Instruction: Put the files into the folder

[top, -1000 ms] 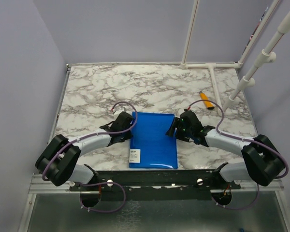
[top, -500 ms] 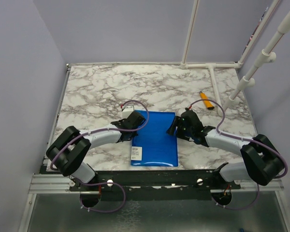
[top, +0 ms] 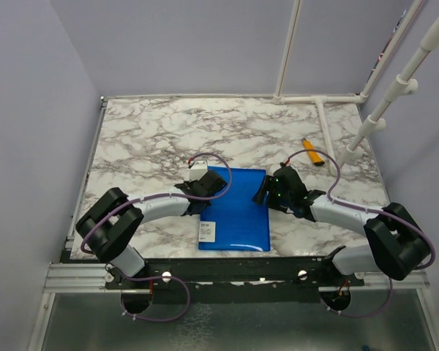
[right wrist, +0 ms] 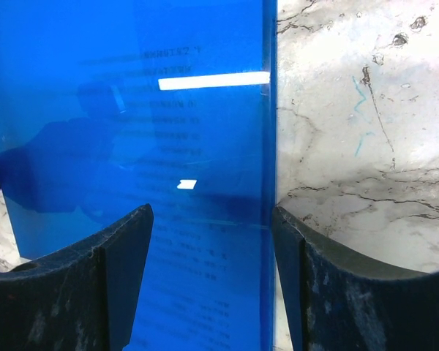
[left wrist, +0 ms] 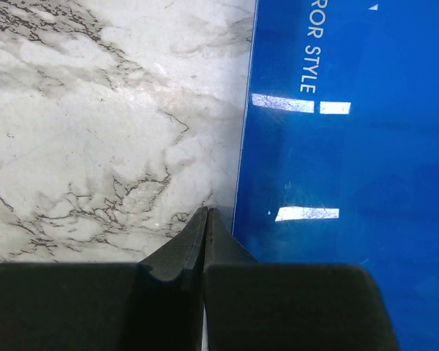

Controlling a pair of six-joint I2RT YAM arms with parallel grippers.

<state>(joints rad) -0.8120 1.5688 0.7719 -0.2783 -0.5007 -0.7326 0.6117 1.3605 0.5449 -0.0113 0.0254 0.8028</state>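
The blue folder (top: 235, 210) lies closed and flat on the marble table, its white label (top: 205, 232) at the near left corner. Printed text of the files shows faintly through its cover in the right wrist view (right wrist: 168, 146). My left gripper (top: 207, 191) is shut and empty, its tips (left wrist: 206, 219) on the table just beside the folder's left edge (left wrist: 336, 146). My right gripper (top: 265, 195) is open and straddles the folder's right edge, one finger over the cover (right wrist: 124, 248), the other over the marble (right wrist: 307, 248).
An orange marker (top: 312, 153) lies on the table at the back right. White pipes (top: 329, 124) run along the back edge and the right side. The marble table (top: 146, 139) extends behind the folder.
My left gripper has turned a little at the folder's left edge. The folder has shifted a little to the right. The right arm has stayed in place.
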